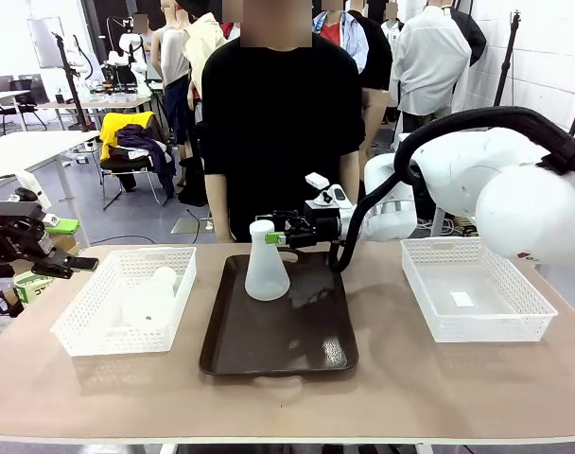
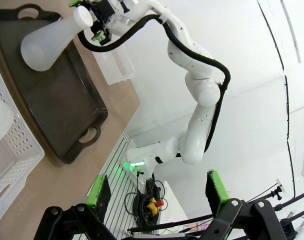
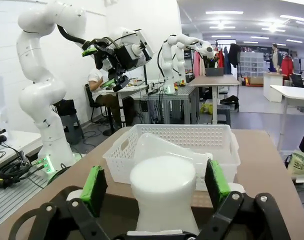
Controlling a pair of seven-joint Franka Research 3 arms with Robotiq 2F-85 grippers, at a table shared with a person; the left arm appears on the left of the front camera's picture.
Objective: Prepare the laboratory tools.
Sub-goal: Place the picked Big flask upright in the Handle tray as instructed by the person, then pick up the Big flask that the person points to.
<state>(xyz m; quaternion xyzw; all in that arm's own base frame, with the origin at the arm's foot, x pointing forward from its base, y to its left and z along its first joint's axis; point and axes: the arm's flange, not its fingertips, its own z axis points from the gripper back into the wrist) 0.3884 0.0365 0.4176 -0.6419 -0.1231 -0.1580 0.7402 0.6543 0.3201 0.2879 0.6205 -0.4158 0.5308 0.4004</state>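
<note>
Flask upright on the tray, its neck between the open fingers of the right gripper.

One flask (image 1: 267,270) stands upright in the far half of the tray (image 1: 316,350), and the right gripper (image 3: 156,180) is at its neck from the far right side. In the right wrist view the green pads (image 3: 94,187) stand apart on both sides of the neck, with a gap on each side, so the gripper clamps nothing. The second flask (image 1: 150,298) lies on its side in the left basket (image 1: 75,326), just beside the tray. The left gripper (image 2: 158,189) hangs past the left end of the table, well apart from both flasks; its fingers are wide apart and hold nothing. A small red mark on the right arm (image 1: 514,203) is too small to read.
</note>
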